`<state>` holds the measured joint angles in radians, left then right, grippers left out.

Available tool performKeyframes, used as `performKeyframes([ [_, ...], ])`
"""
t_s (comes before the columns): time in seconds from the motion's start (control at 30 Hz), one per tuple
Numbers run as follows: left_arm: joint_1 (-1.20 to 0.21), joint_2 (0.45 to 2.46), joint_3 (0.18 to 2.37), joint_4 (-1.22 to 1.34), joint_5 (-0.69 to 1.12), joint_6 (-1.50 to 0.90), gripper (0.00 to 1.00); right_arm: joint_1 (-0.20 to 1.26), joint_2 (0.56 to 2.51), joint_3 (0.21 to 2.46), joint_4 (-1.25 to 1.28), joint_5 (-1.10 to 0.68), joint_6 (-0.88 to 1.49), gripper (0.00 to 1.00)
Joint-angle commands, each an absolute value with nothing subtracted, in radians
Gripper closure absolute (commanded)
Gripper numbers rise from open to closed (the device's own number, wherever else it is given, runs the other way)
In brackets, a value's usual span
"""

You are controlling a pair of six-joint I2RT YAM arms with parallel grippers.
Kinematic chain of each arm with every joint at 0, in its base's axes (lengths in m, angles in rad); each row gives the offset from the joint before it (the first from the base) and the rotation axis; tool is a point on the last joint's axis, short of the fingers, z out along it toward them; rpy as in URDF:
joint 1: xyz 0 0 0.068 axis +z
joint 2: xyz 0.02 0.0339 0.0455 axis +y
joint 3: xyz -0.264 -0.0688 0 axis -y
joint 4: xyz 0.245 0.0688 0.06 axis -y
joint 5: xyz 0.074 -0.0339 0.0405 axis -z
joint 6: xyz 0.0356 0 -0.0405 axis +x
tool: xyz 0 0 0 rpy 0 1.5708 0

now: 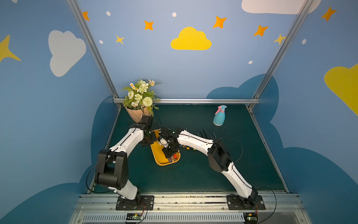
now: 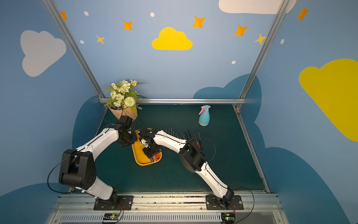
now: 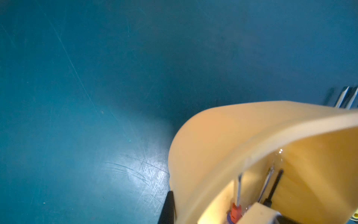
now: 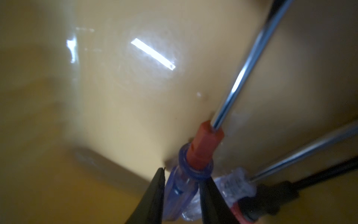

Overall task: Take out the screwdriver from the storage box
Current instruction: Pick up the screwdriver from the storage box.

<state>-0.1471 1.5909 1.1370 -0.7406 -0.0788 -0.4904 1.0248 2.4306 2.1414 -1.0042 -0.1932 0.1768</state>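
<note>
Item: screwdriver (image 4: 205,139), translucent blue handle, red collar, bright steel shaft. It sat inside the storage box (image 4: 116,97), toward the end nearer my bases, its shaft slanting across the yellow floor. My right gripper (image 4: 183,176) was clenched on the blue handle, one black finger on either side. Beside it in the box lay a clear-handled driver (image 4: 290,157) and a black-shafted driver (image 4: 325,176). My left gripper (image 1: 148,140) was closed on the box's far end. One finger (image 3: 169,205) showed against the outside of the wall, and the other was hidden behind it. The box stood on the green mat (image 1: 193,174) in both top views. A row of drivers (image 2: 186,135) lay just beside the box, behind my right arm. The flowerpot (image 1: 135,114) stood near the box in the far left corner, and the spray bottle (image 1: 219,116) stood well apart at the far right.
</note>
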Motion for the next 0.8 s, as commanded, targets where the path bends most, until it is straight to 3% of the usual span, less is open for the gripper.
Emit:
performKeyframes([
  [0.0,-0.149,1.588,1.172,-0.755,-0.028,-0.5,0.97,1.031,2.465,2.142,-1.032,-0.121,0.203,0.7],
  [0.1,-0.149,1.587,1.171,-0.757,-0.028,-0.499,0.98,1.031,2.466,2.144,-1.019,-0.111,0.22,0.76],
  [0.3,-0.149,1.591,1.164,-0.756,-0.037,-0.498,0.98,1.029,2.404,2.1,-0.962,-0.114,0.238,1.0],
  [0.47,-0.149,1.6,1.163,-0.754,-0.04,-0.499,0.97,1.023,2.255,1.901,-0.76,-0.143,0.266,1.0],
  [0.77,-0.147,1.618,1.157,-0.749,-0.049,-0.502,0.97,1.006,2.087,1.772,-0.611,-0.178,0.263,1.0],
])
